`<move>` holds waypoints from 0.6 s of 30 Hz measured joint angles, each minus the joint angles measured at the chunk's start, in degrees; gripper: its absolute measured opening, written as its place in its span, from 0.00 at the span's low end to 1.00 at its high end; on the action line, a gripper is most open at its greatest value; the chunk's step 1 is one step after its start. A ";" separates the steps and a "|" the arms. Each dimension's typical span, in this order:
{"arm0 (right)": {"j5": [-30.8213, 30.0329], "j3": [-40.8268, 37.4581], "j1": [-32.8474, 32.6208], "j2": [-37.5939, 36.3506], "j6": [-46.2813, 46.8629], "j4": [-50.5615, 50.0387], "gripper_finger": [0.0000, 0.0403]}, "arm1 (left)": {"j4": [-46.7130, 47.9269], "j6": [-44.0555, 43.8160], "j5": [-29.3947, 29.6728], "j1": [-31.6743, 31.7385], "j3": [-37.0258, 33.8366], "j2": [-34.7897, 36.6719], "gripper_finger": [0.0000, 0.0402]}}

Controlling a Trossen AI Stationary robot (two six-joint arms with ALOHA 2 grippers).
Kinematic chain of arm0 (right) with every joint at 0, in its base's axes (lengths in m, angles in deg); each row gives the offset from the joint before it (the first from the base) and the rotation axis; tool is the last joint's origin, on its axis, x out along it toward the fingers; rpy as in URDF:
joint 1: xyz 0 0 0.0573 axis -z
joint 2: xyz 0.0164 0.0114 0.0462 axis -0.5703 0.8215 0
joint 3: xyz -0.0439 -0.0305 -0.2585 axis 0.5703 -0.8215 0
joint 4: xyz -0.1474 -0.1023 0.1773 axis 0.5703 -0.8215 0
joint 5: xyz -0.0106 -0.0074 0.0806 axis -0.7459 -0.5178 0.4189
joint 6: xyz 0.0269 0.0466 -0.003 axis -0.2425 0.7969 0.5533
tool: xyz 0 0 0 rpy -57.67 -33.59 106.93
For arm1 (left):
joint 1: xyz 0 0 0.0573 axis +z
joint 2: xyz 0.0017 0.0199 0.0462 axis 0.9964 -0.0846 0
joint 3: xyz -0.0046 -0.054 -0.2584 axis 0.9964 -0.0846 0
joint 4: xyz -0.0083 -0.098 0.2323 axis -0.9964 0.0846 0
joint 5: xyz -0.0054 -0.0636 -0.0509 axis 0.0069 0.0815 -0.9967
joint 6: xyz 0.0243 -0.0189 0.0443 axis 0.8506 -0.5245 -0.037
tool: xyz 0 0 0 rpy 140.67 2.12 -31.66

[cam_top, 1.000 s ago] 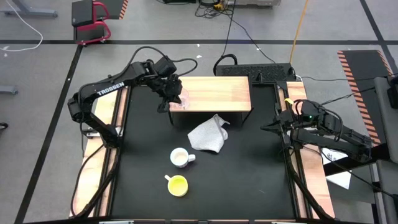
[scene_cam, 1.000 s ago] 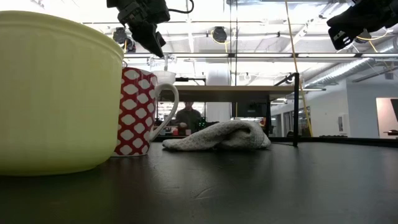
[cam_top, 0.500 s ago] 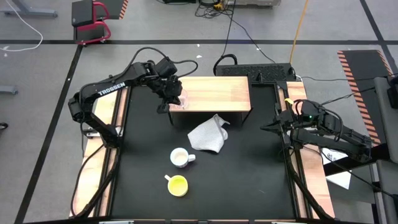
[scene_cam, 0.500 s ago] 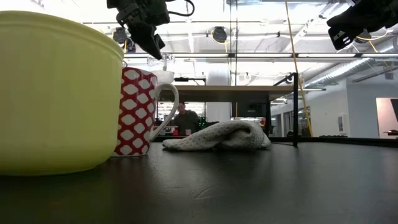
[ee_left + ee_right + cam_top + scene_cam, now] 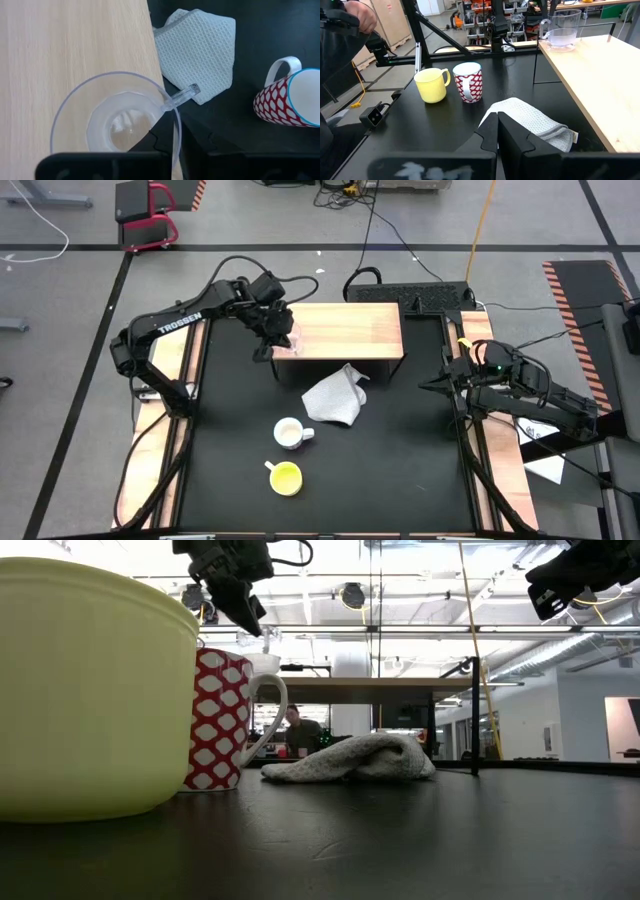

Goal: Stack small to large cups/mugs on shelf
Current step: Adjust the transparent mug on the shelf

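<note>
Clear glass cup [image 5: 117,120]: see-through, round-rimmed, with a thin clear handle; it is sitting upright on the shelf's near-left corner, its rim reaching the shelf's edge.
Shelf [image 5: 345,328]: light wood top on dark sides, standing at the far middle of the black tabletop [image 5: 390,450].
Left gripper [image 5: 277,330]: it is hovering over the shelf's left corner right at the clear glass cup; whether its fingers are gripping the cup or standing apart from it, I cannot tell.
White patterned mug [image 5: 289,433]: red-and-white lattice outside, white inside, blue rim line, white handle; it is standing upright on the tabletop, near the cloth.
Yellow cup [image 5: 285,477]: pale yellow with a handle, sitting upright just in front of the patterned mug, apart from it.
Cloth [image 5: 334,398]: grey-white waffle weave, lying crumpled between the shelf and the mugs.
Right gripper [image 5: 440,385]: it is waiting at the table's right edge, fingers pressed together, holding nothing.
</note>
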 joint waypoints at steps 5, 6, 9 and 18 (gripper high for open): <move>0.00 0.00 -0.01 0.00 0.00 0.00 0.00 | 0.01 0.11 0.76 0.00 0.00 0.00 0.07; 0.00 0.00 -0.02 0.01 0.00 0.00 0.00 | 0.05 0.08 1.14 0.00 0.00 0.00 0.08; 0.00 0.00 -0.01 0.00 0.00 -0.02 0.00 | 0.14 -0.01 2.13 0.02 -0.02 -0.07 0.14; 0.02 0.00 -0.01 0.00 0.00 -0.01 0.00 | -0.29 -1.07 2.65 0.26 0.00 -0.04 0.39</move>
